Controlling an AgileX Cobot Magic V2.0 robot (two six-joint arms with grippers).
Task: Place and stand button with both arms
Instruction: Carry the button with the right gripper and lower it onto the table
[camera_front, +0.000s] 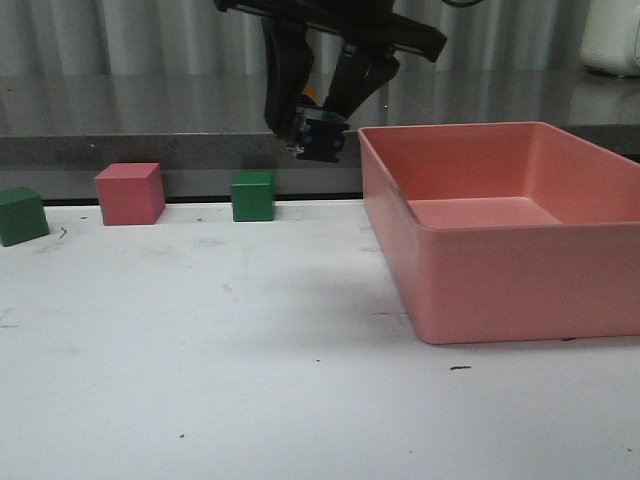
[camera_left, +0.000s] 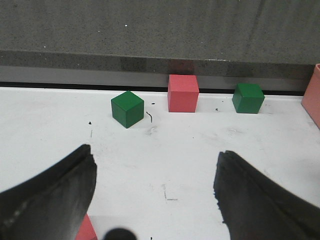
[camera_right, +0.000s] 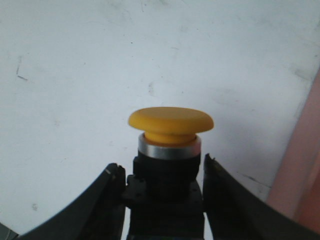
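Observation:
In the right wrist view the button (camera_right: 170, 135) shows a yellow mushroom cap, a silver ring and a black collar and base. My right gripper (camera_right: 162, 170) is shut on its dark base, one finger on each side, and holds it in the air over the white table. In the front view this gripper (camera_front: 318, 128) hangs at the back, just left of the pink bin, with the button (camera_front: 320, 142) at its tips. My left gripper (camera_left: 155, 152) is partly open and empty over the table, facing the cubes. It does not show in the front view.
A large pink bin (camera_front: 480, 290) fills the table's right side. A pink cube (camera_front: 130, 193) and two green cubes (camera_front: 252, 195) (camera_front: 22, 215) stand along the back edge. A low grey ledge (camera_front: 150, 150) runs behind them.

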